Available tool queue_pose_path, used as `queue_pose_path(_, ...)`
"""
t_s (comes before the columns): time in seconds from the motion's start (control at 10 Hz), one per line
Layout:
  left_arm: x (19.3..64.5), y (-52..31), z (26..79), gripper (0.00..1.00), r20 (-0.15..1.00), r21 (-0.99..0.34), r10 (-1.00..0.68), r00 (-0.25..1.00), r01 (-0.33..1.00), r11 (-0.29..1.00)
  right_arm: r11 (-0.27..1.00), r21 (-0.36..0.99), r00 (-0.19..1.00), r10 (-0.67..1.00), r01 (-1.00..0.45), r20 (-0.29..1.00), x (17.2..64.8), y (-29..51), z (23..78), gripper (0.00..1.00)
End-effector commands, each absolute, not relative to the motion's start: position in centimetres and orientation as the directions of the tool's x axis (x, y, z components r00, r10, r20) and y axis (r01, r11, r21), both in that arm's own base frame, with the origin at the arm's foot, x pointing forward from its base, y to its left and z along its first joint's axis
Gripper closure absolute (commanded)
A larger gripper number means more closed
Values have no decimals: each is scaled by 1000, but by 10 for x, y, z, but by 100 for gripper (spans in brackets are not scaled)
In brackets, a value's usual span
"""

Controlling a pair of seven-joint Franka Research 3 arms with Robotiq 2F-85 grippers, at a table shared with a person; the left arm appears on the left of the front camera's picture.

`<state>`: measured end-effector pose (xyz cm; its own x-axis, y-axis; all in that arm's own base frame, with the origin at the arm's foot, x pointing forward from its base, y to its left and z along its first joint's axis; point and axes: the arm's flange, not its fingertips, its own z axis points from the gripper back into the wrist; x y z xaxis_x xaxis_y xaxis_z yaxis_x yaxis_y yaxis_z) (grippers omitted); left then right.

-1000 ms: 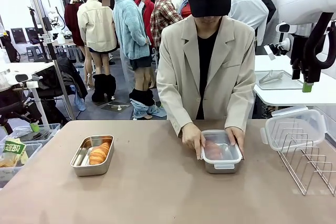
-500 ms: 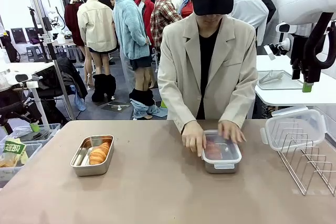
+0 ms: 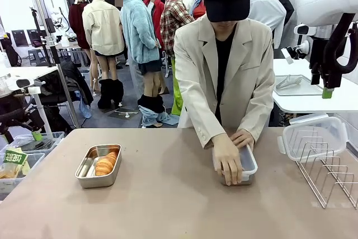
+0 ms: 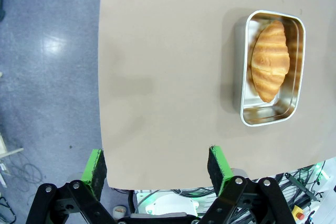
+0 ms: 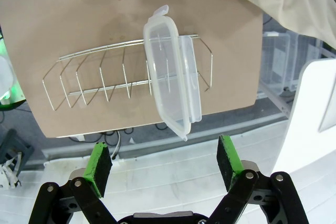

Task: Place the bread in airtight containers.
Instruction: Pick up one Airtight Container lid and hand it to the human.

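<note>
Fingers of my left gripper [image 4: 156, 156] stand wide apart and empty at the edge of the tan table [image 4: 157, 77]. Beyond them, a golden-brown ridged bread roll [image 4: 270, 60] lies in an open rectangular stainless-steel tin [image 4: 245, 109]. My right gripper [image 5: 163, 148] gapes too, empty, facing a clear plastic lid [image 5: 170, 77] resting on a wire rack [image 5: 79, 85]. Across the table, the person's hands [image 3: 226, 159] press on a second steel tin [image 3: 249, 163], lid on.

Bread [image 3: 106, 164] golden-brown, ridged; tin [image 3: 96, 183] silver; lid [image 5: 170, 85] clear; table [image 3: 168, 205] taupe; person's jacket [image 3: 246, 76] beige.
</note>
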<state>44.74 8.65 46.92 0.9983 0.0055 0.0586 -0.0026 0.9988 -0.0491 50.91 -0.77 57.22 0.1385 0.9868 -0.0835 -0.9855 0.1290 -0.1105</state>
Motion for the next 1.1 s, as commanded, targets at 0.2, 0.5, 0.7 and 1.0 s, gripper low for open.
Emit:
queue_pose_path(0.2, 447, 87, 469, 0, 71, -38, 24, 997, -21, 999, 126, -113, 136, 987, -986, -86, 508, -9, 574, 0)
queue_pose_path(0.5, 447, 87, 469, 0, 71, -38, 24, 997, -21, 999, 126, -113, 136, 987, -986, -86, 508, -9, 574, 0)
queue_pose_path(0.7, 447, 87, 469, 0, 71, -38, 24, 997, -21, 999, 129, -122, 140, 986, -984, -86, 518, -4, 566, 0)
queue_pose_path(1.0, 447, 87, 469, 0, 71, -38, 24, 997, -21, 999, 141, -46, 145, 984, -989, -107, 543, -3, 546, 0)
